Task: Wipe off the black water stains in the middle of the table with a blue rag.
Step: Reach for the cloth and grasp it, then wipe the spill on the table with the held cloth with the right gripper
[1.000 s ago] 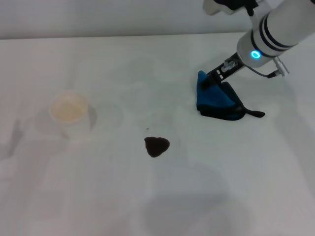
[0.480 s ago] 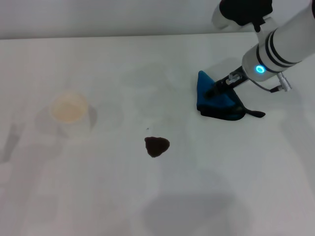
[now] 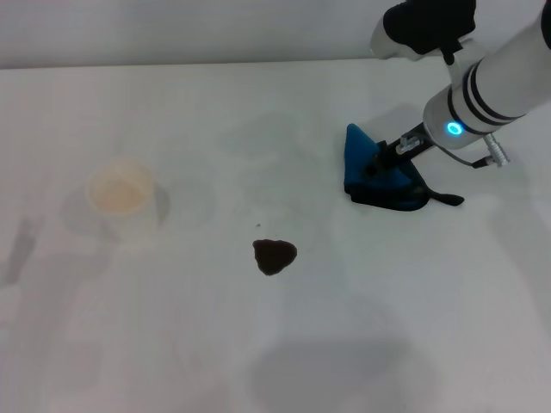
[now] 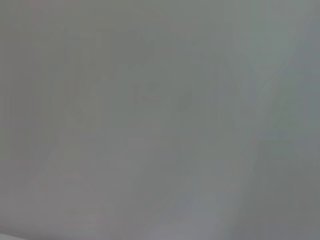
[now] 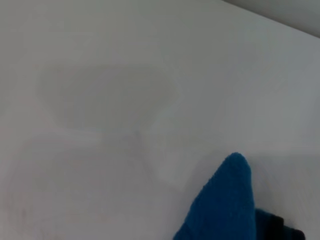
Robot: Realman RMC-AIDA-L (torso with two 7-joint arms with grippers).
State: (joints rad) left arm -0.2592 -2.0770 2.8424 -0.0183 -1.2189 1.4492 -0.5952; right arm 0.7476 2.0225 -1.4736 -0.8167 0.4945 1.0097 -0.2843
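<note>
Head view, cup [image 3: 121,200], pale contents, right pincer [image 3: 375,163] on rag [image 3: 379,176]

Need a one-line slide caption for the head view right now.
Right gripper down at the blue rag; the black water stains sit untouched mid-table.

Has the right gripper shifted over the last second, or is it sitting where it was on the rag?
Yes. The right gripper has slid toward the robot's right and slightly nearer along the blue rag, which stays put, like the black water stains.
</note>
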